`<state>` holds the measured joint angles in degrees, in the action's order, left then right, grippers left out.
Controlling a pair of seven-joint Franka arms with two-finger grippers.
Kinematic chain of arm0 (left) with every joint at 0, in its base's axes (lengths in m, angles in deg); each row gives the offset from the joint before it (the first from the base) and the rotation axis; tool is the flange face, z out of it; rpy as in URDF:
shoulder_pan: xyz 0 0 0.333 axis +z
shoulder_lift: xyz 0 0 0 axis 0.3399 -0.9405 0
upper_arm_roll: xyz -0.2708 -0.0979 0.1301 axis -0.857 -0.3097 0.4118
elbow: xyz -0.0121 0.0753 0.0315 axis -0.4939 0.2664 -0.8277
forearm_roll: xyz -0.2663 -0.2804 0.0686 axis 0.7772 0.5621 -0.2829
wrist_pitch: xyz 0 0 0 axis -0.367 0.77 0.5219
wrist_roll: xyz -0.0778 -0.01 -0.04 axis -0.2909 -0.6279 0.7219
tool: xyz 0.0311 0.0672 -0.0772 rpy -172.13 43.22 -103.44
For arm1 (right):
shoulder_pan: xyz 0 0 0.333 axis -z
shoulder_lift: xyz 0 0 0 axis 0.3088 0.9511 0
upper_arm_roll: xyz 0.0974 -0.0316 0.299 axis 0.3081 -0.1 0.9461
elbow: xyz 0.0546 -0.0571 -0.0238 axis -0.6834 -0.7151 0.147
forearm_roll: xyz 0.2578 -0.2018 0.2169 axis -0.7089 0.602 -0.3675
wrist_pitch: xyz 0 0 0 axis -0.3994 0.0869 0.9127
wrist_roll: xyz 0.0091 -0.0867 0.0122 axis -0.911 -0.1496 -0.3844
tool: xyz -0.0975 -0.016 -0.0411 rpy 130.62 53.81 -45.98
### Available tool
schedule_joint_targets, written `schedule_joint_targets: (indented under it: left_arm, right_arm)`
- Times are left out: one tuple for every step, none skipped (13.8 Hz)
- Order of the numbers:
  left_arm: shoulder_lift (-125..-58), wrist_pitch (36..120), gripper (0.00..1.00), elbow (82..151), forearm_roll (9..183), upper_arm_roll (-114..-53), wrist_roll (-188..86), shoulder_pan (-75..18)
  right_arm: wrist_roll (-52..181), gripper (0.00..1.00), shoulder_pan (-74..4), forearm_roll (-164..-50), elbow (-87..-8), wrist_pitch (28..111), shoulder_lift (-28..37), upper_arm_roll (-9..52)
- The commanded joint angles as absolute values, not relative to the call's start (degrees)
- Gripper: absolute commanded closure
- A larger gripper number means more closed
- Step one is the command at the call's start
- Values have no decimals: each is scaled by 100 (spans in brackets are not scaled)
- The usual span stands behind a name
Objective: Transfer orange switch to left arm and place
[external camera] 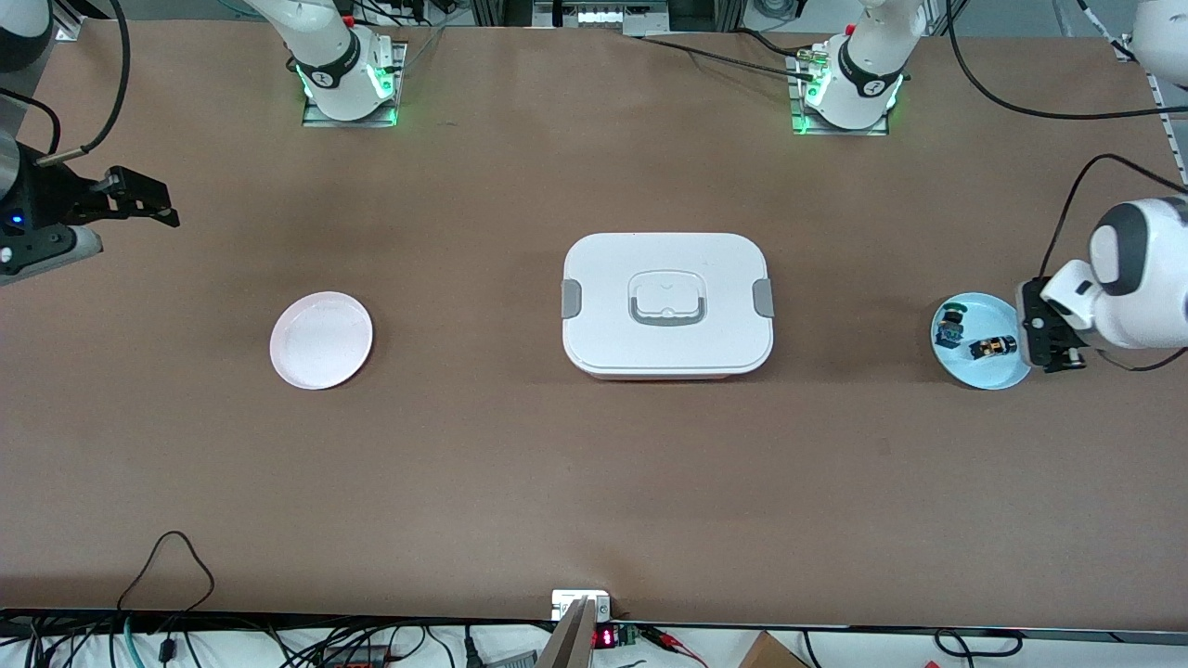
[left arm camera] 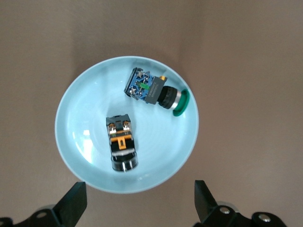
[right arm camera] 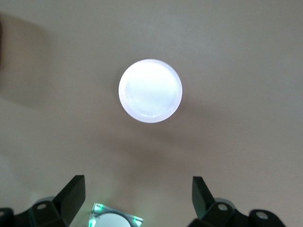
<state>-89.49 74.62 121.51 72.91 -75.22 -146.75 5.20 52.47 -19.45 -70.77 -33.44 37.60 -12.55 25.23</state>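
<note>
Near the table's left-arm edge: orange switch in blue plate, under spread-fingered left gripper. Near the right-arm edge: right gripper, parted, empty, waiting.

I counted two plates: one pale blue plate and one white plate. There was one box. Two switches lay in the blue plate (both small): one orange switch and one blue-and-green switch. My own arms numbered two, each with one gripper: left gripper, right gripper.
</note>
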Motion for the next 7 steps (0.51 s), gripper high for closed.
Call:
schedule_joint_targets:
  left_arm:
    - [-8933, 6146, 0, 11277, 7657, -7643, -13702, 510]
    - [-8933, 5548, 0, 10986, 7667, -7738, -13183, 457]
    - [-8915, 5133, 0, 10766, 7667, -7852, -12726, 439]
    - [-8889, 4703, 0, 10494, 7667, -8001, -12182, 439]
    - [-8880, 4281, 0, 10239, 7667, -8177, -11585, 439]
    - [-8880, 3929, 0, 9984, 7667, -8361, -11004, 439]
    - [-8871, 3708, 0, 9816, 7667, -8529, -10511, 448]
  right_arm:
    - [5921, 0, -1983, -7000, -3403, 3970, -1494, 2505]
    - [6037, 0, -1983, -6974, -3412, 4040, -1556, 2505]
    - [6029, 0, -1974, -6973, -3447, 4084, -1556, 2496]
    - [6012, 0, -1974, -6956, -3639, 4233, -1547, 2496]
    - [6012, 0, -1983, -6921, -3884, 4512, -1556, 2496]
    - [6003, 0, -1974, -6903, -3887, 4620, -1547, 2496]
    - [6003, 0, -1957, -6903, -3869, 4647, -1556, 2470]
